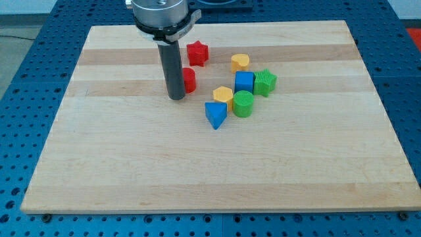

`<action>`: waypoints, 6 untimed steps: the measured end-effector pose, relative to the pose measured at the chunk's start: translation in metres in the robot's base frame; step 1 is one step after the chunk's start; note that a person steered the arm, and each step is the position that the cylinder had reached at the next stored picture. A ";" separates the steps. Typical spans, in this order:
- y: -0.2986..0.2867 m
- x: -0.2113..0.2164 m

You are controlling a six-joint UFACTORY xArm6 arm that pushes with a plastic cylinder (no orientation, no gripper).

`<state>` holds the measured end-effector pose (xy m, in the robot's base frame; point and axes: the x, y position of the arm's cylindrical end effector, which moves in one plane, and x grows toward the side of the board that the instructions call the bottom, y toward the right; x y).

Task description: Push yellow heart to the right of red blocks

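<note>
Already the yellow heart (240, 62) sits right of the red star (197, 52) and red block (189, 79), so little seems left, while my tip (176, 97), a bare rod holding nothing, touches that red block's left side.

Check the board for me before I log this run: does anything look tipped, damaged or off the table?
Nothing stands out. All eight blocks sit flat on the wooden board, none off its edge. My tip rests just to the view's left of a red block, apparently touching it. The yellow heart looks intact.
</note>
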<state>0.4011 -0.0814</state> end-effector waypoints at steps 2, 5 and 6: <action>0.029 -0.044; 0.145 -0.090; 0.181 -0.112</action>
